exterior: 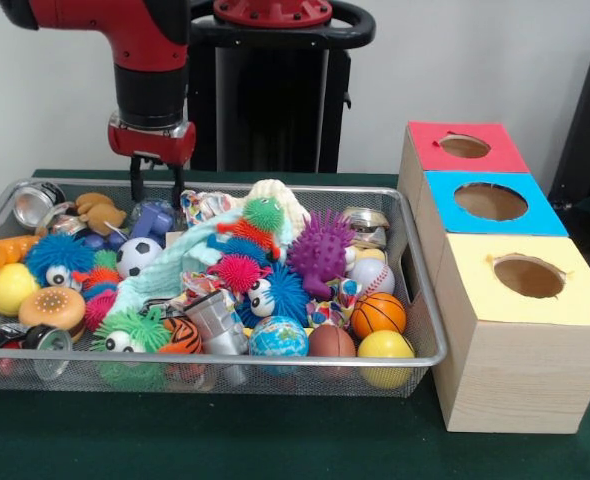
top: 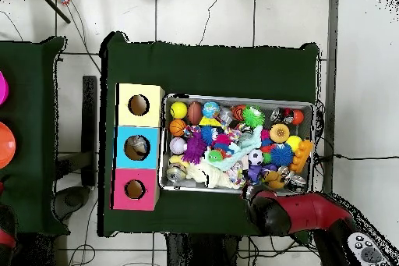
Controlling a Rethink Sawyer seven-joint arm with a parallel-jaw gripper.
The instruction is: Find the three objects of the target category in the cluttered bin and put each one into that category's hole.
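Observation:
The bin (exterior: 275, 361) is a silver wire-mesh basket heaped with toys; it also shows in the overhead view (top: 238, 98). In it lie a soccer ball (exterior: 135, 256), a basketball (exterior: 378, 313), a baseball (exterior: 372, 275), a globe ball (exterior: 278, 337), a brown football (exterior: 332, 343), yellow balls (exterior: 386, 347), spiky toys such as a purple one (exterior: 321, 250), and cans (exterior: 37, 203). My gripper (exterior: 157, 190) is open and empty, hanging just above the bin's far left part, over a blue toy (exterior: 153, 218). In the overhead view the arm (top: 300, 212) hides it.
Three wooden boxes with round holes stand beside the bin: red top (exterior: 465, 147), blue top (exterior: 490, 202), yellow top (exterior: 528, 277). In the overhead view they sit left of the bin, yellow (top: 139, 105), blue (top: 137, 147), red (top: 135, 189). A green cloth (exterior: 225, 440) covers the table.

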